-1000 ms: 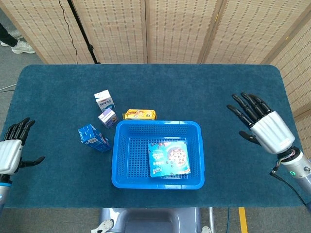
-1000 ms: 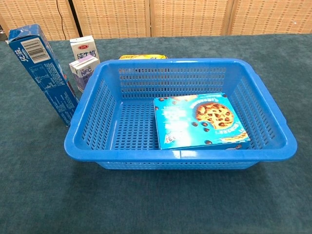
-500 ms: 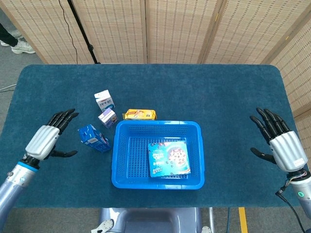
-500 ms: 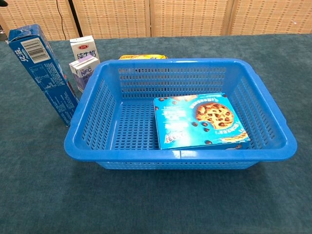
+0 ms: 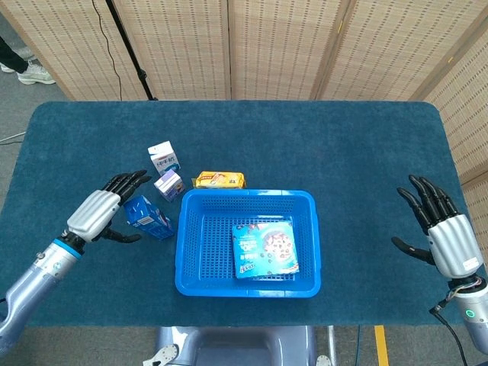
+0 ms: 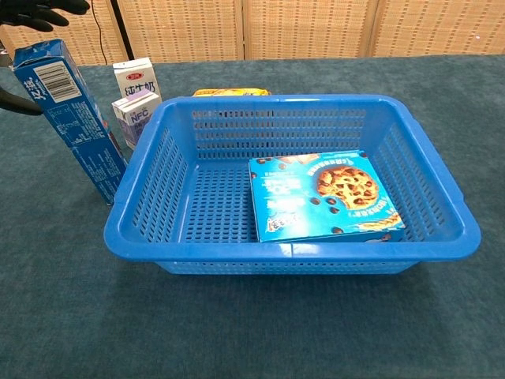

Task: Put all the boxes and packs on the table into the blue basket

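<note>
head view: left hand [image 5: 97, 212] reaching for the tall blue box [image 5: 147, 217], fingers [image 5: 126, 181] spread wide, holding nothing, the box between the fingers and thumb; i'd say the next move is to close around it and lift it to the blue basket [image 5: 200, 281] beyond. right hand [image 5: 444, 238] hovers spread and empty, well apart from everything. chest view: dark fingers [image 6: 43, 11] just above the blue box's [image 6: 71, 118] top, contact unclear. cookie box [image 6: 323, 197] already lies in the basket [image 6: 292, 251]; two milk cartons [image 6: 136, 99] wait on the tabletop [image 6: 237, 332].
</note>
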{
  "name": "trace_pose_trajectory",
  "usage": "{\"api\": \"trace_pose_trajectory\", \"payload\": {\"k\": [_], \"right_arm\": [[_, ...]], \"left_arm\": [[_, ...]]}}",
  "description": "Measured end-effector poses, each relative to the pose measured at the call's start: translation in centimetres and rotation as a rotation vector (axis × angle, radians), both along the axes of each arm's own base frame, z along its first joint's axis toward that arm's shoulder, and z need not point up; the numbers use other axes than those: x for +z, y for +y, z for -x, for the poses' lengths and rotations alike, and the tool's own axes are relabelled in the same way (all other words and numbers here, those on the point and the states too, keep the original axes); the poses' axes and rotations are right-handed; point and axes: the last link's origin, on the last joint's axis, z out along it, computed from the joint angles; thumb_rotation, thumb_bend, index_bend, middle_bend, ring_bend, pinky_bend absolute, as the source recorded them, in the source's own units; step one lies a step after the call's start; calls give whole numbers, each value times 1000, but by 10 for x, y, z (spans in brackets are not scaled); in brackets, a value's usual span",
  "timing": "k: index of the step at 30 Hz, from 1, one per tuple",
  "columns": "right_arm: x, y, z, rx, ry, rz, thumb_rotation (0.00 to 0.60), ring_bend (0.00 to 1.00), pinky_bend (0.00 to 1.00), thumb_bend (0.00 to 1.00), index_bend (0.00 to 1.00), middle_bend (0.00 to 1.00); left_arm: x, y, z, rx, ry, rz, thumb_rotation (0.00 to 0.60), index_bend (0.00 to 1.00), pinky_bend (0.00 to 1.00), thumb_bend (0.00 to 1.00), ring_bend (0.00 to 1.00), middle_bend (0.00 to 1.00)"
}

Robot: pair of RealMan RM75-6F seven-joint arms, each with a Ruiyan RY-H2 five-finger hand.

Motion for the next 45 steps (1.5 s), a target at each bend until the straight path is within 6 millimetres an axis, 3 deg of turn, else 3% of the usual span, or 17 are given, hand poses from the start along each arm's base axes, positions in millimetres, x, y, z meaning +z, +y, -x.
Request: {"api": "trace_pose_trajectory", "payload": {"k": [2,4,6,9,15,21,27,38,41,45], "right_arm": [[-1,0,2,-1,-4,0,600,0,140,0,101,0],[-1,0,3,-2,-13,1,600,0,140,0,102,0],[0,0,2,0,-25,5,600,0,140,0,104,0],[2,0,3,3,-26,13,600,0,140,0,105,0],[0,2,3,0,-35,13,600,0,141,0,106,0],[-1,2,2,-3,-42,20,600,0,145,0,114,0],[-2,3,1,-6,-45,18,600,0,145,0,117,0],[-1,3,2,-16,-53,21,600,0,145,0,124,0],[-1,2,3,-21,-53,20,600,0,145,0,127,0],[1,1,3,-23,-54,25,600,0,146,0,132,0]], "left_arm": [[-3,3,-4,0,-2,13,600,0,122,82,0,0],[-6,5,-7,4,-13,16,600,0,269,150,13,3],[-7,6,-9,6,-18,11,600,39,385,234,105,60],[-7,8,-11,7,-15,-17,600,192,483,341,273,214],[-15,8,-12,48,1,-38,600,323,607,481,418,362],[-19,8,-13,73,-17,-75,600,417,652,508,458,411],[-10,5,-25,33,-64,-103,600,418,652,508,458,412],[48,-23,-79,-150,-181,-159,600,412,652,503,458,411],[54,-26,-98,-182,-216,-125,600,412,652,503,458,412],[47,-22,-118,-204,-230,-60,600,412,652,503,458,411]]}}
